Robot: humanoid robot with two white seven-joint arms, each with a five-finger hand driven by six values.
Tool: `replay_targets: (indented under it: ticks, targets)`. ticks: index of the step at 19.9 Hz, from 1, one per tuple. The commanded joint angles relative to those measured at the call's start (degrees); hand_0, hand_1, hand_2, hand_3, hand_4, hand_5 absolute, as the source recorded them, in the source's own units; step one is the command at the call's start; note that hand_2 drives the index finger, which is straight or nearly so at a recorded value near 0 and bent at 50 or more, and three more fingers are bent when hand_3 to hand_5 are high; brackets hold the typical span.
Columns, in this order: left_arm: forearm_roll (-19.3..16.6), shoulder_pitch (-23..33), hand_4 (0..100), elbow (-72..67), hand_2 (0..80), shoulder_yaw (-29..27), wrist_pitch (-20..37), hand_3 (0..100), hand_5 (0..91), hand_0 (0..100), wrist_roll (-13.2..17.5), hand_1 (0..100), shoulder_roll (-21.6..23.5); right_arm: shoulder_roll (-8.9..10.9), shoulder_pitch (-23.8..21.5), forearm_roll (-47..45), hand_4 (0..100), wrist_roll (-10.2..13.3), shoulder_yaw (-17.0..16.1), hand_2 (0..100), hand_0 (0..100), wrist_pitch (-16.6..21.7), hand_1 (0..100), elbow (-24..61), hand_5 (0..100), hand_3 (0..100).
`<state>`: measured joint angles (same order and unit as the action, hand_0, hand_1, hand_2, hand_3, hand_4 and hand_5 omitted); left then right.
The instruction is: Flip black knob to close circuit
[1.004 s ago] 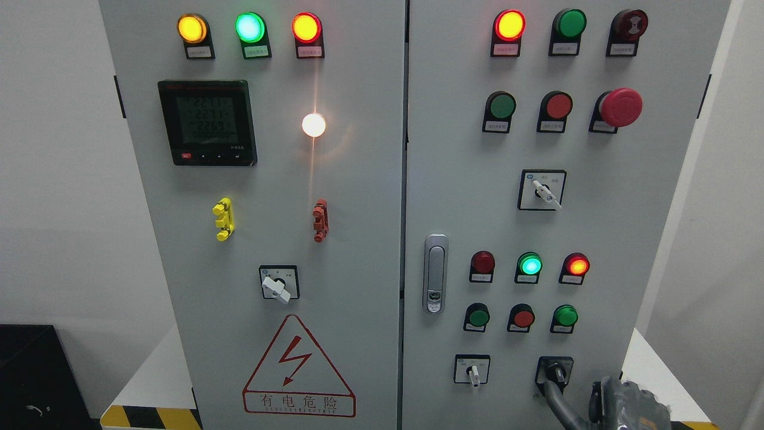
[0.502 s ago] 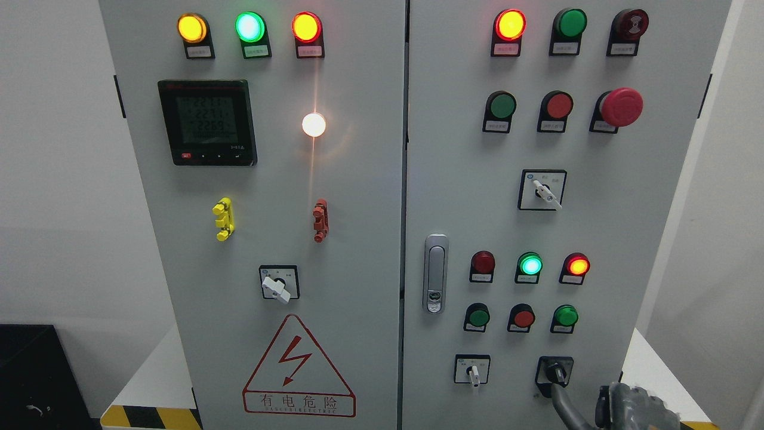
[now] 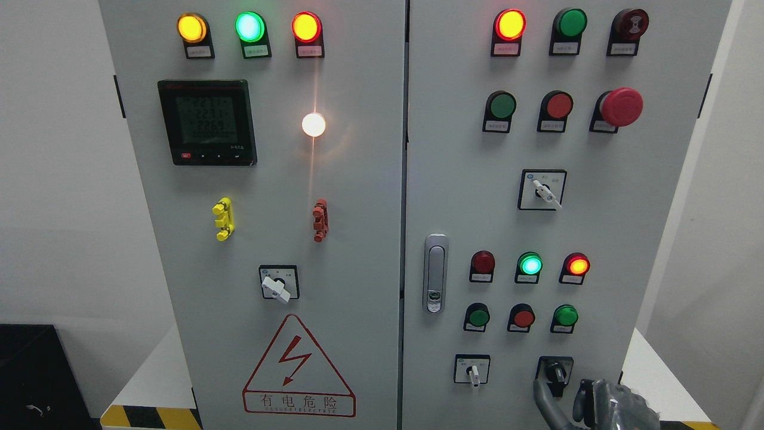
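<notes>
The black knob (image 3: 556,374) sits on a black plate at the lower right of the grey cabinet's right door (image 3: 465,197), its handle pointing roughly straight down. My right hand (image 3: 561,399) comes up from the bottom edge just below the knob. One grey finger (image 3: 541,399) reaches up past the plate's lower left corner, and other fingers (image 3: 582,399) stand below and to the right of the knob. The fingers are spread and hold nothing. The palm is cut off by the frame's bottom edge. My left hand does not show.
A white selector switch (image 3: 473,374) sits left of the knob. Above it are three small push buttons (image 3: 523,317) and three indicator lamps (image 3: 530,264). A door handle (image 3: 435,273) is at the door's left edge. The white table (image 3: 650,370) runs under the cabinet.
My right hand has shifted left and slightly up. Its leading finger moved from straight under the knob to the plate's lower left. The knob looks unmoved.
</notes>
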<state>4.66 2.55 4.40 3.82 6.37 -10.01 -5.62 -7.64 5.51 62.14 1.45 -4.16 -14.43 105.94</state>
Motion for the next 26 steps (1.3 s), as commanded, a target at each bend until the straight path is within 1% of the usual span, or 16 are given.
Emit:
replay_targets:
  ticks: [1, 2, 4, 5, 6, 9, 11, 12, 14, 15, 18, 19, 21, 23, 25, 26]
  targets:
    - [0.0, 0.0, 0, 0.0, 0.0, 0.0, 0.0, 0, 0.0, 12, -0.1, 56, 0.0, 0.00, -3.6, -11.7, 93, 2.1, 3.0, 82, 0, -0.2, 1, 6.1, 90, 100]
    - [0.0, 0.0, 0, 0.0, 0.0, 0.0, 0.0, 0, 0.0, 12, 0.0, 56, 0.0, 0.08, -4.4, -15.0, 93, 2.4, 3.1, 82, 0, -0.2, 1, 7.0, 90, 100]
    - [0.0, 0.0, 0, 0.0, 0.0, 0.0, 0.0, 0, 0.0, 12, 0.0, 56, 0.0, 0.17, -6.5, -21.1, 89, 3.6, 3.2, 76, 0, -0.2, 3, 8.6, 83, 100]
    - [0.0, 0.0, 0, 0.0, 0.0, 0.0, 0.0, 0, 0.0, 12, 0.0, 56, 0.0, 0.17, -7.3, -23.9, 89, 4.3, 3.4, 76, 0, -0.2, 4, 9.4, 82, 100]
    - [0.0, 0.0, 0, 0.0, 0.0, 0.0, 0.0, 0, 0.0, 12, 0.0, 56, 0.0, 0.26, -8.2, -26.7, 86, 4.9, 3.4, 72, 0, -0.2, 5, 10.1, 78, 95]
    - [0.0, 0.0, 0, 0.0, 0.0, 0.0, 0.0, 0, 0.0, 12, -0.1, 56, 0.0, 0.35, -11.1, -33.9, 80, 6.0, 3.3, 64, 0, -0.3, 6, 12.2, 71, 91]
    - [0.0, 0.0, 0, 0.0, 0.0, 0.0, 0.0, 0, 0.0, 12, 0.0, 56, 0.0, 0.43, -13.5, -38.6, 76, 6.6, 3.3, 59, 0, -0.3, 6, 13.6, 68, 84]
    - [0.0, 0.0, 0, 0.0, 0.0, 0.0, 0.0, 0, 0.0, 12, 0.0, 56, 0.0, 0.52, -14.9, -40.7, 73, 7.2, 3.3, 55, 0, 0.0, 7, 13.9, 65, 79]
    - [0.0, 0.0, 0, 0.0, 0.0, 0.0, 0.0, 0, 0.0, 12, 0.0, 56, 0.0, 0.61, -16.7, -44.3, 68, 8.6, 3.1, 50, 0, 0.2, 7, 13.9, 61, 73]
    - [0.0, 0.0, 0, 0.0, 0.0, 0.0, 0.0, 0, 0.0, 12, 0.0, 56, 0.0, 0.61, -17.2, -46.4, 64, 9.4, 3.0, 46, 0, 0.4, 7, 13.9, 58, 66]
    - [0.0, 0.0, 0, 0.0, 0.0, 0.0, 0.0, 0, 0.0, 12, 0.0, 56, 0.0, 0.70, -20.0, -53.2, 58, 11.3, 3.0, 42, 0, 4.8, 6, 13.9, 52, 60]
    - [0.0, 0.0, 0, 0.0, 0.0, 0.0, 0.0, 0, 0.0, 12, 0.0, 56, 0.0, 0.79, -21.5, -54.7, 56, 11.4, 3.0, 41, 0, 6.8, 6, 14.0, 51, 58]
    - [0.0, 0.0, 0, 0.0, 0.0, 0.0, 0.0, 0, 0.0, 12, 0.0, 56, 0.0, 1.05, -24.2, -57.3, 52, 11.4, 3.2, 37, 0, 9.8, 7, 13.9, 48, 53]
    - [0.0, 0.0, 0, 0.0, 0.0, 0.0, 0.0, 0, 0.0, 12, -0.1, 56, 0.0, 1.14, -26.1, -61.1, 47, 10.8, 3.3, 33, 0, 12.1, 7, 13.9, 43, 49]
    - [0.0, 0.0, 0, 0.0, 0.0, 0.0, 0.0, 0, 0.0, 12, 0.0, 56, 0.0, 1.14, -27.2, -63.0, 37, 10.3, 3.5, 25, 0, 14.5, 6, 13.9, 31, 41]
    - [0.0, 0.0, 0, 0.0, 0.0, 0.0, 0.0, 0, 0.0, 12, -0.1, 56, 0.0, 1.14, -27.5, -63.5, 33, 9.5, 3.5, 22, 0, 15.0, 5, 13.9, 27, 36]
